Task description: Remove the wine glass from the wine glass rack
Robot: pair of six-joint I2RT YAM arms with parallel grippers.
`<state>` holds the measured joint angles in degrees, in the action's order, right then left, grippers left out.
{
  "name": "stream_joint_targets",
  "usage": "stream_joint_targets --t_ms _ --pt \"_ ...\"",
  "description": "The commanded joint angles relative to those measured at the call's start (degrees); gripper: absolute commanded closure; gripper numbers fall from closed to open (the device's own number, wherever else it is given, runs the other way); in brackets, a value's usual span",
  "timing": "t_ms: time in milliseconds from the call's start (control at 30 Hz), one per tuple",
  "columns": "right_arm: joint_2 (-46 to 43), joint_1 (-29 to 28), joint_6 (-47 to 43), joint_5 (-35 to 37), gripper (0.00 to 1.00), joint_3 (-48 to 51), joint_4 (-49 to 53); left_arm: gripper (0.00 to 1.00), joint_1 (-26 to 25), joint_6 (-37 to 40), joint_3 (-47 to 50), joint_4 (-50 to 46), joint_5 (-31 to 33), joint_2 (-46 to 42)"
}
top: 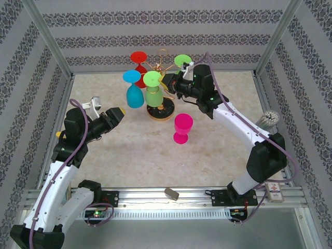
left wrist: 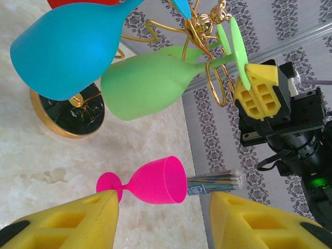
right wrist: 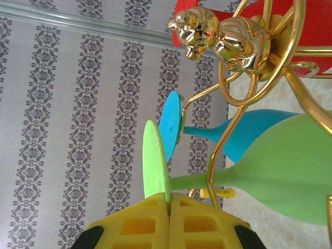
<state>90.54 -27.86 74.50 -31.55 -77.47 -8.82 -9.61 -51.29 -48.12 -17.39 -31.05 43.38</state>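
Patterned wallpaper rings your pale bench point(top: 218, 161). At left, the left gripper point(top: 118, 113) waits, jaws spread and empty. At centre, the green wine glass point(top: 152, 96) hangs inverted on the wine glass rack point(top: 161, 111). The right gripper point(top: 168, 83) has its jaws pinching the glass's foot. Unhooking remains. No writing is legible.

Top cam: high above & behind the arm bases, looking down over the whole table point(top: 129, 161) from near edge to far edge. Left wrist cam: low, rolled sideways, looking past the left gripper point(left wrist: 163, 207) across the table at the wine glass rack point(left wrist: 199, 31); right wrist cam: v. close on the rack's top over the right gripper point(right wrist: 168, 199), wall behind. All 3 share the rack & the green wine glass point(right wrist: 280, 166).
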Motion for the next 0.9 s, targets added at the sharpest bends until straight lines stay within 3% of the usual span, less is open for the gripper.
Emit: stream_joint_targets --t_ms 0,867 --pt "1.02 0.34 0.51 0.17 1.00 -1.43 -2.41 0.50 0.99 0.73 -1.56 -1.06 0.59 -0.76" --pt "3.59 -2.09 -2.10 0.00 1.00 -5.74 1.73 0.50 0.99 0.62 -0.66 -0.91 0.92 -1.39"
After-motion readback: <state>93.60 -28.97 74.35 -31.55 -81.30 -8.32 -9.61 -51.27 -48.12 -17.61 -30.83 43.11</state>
